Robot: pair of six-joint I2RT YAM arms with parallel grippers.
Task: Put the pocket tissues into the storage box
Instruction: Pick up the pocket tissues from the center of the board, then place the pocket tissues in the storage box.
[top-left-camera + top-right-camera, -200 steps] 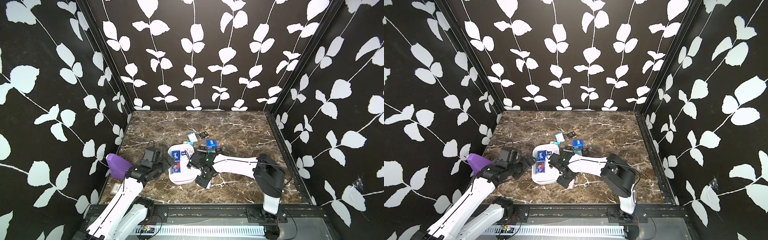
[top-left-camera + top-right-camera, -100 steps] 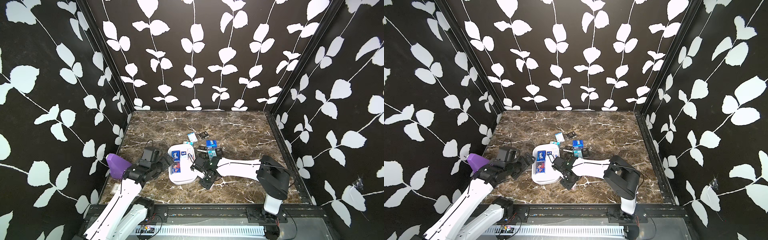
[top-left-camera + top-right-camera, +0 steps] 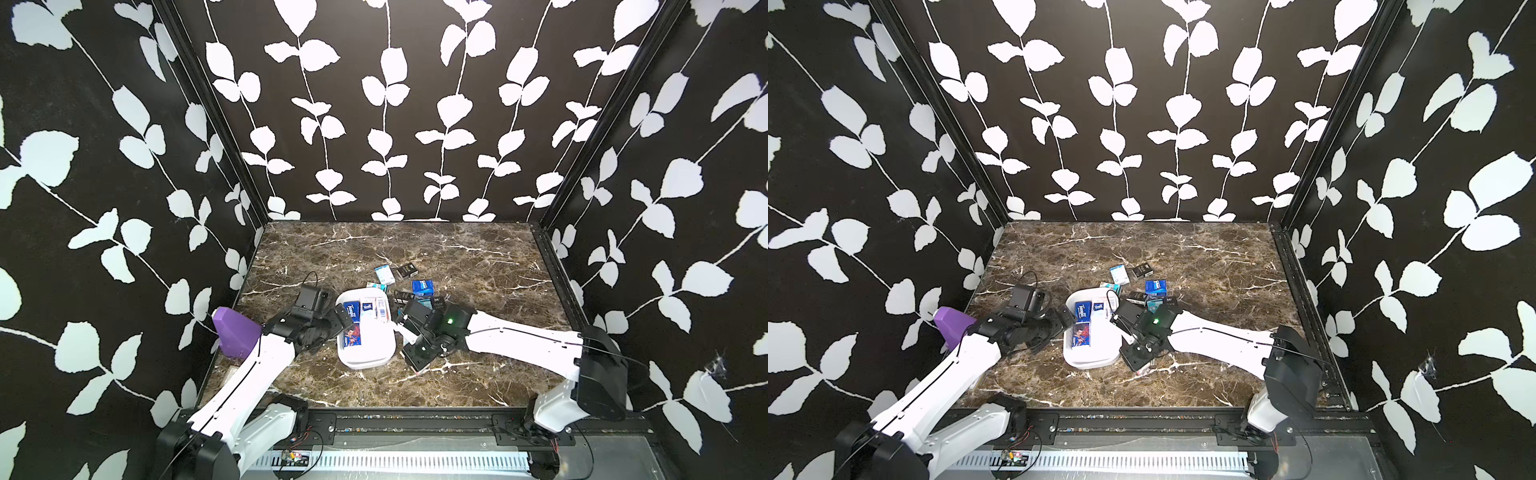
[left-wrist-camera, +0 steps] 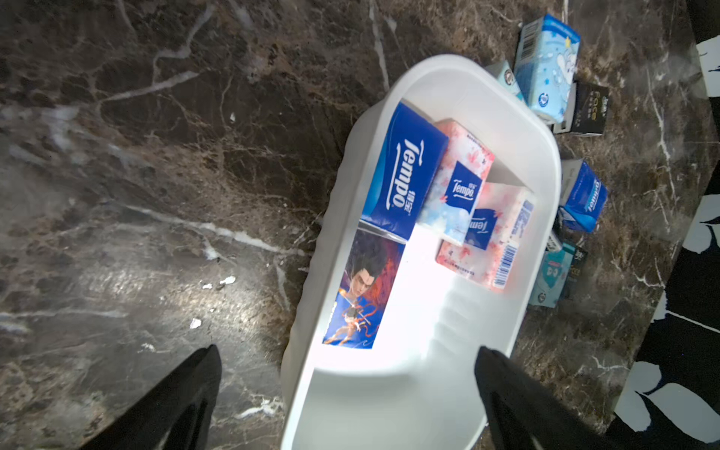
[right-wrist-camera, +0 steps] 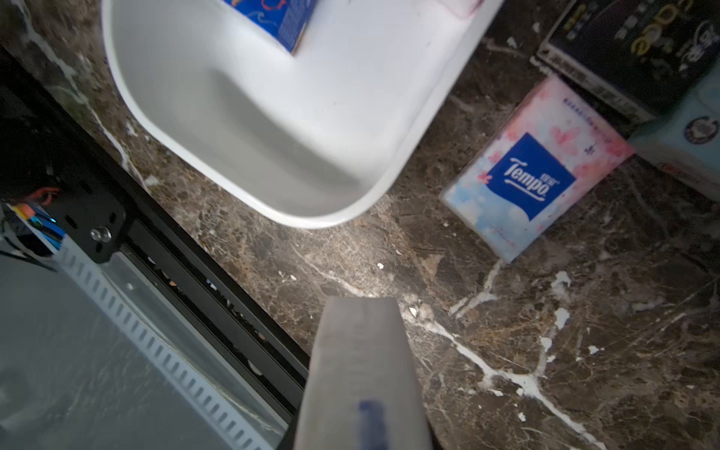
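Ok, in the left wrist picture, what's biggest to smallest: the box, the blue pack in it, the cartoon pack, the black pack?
1. Box, biggest.
2. Blue pack and cartoon pack look about alike.
3. Black pack, smallest, though it lies farther away.

Walls: black panels (image 3: 386,104) printed with white leaf vines, across the top and both sides in both top views.
Corner posts: black struts (image 3: 205,104) slanting down from the upper corners.
Floor: brown marble-look tabletop (image 3: 457,257), white-veined, lower centre (small white flecks show close up).
Front edge: black rail (image 3: 415,419) above a slotted white cable duct (image 3: 395,461), bottom of frame.
Light: soft glare (image 4: 117,280) on the marble in the left wrist view.
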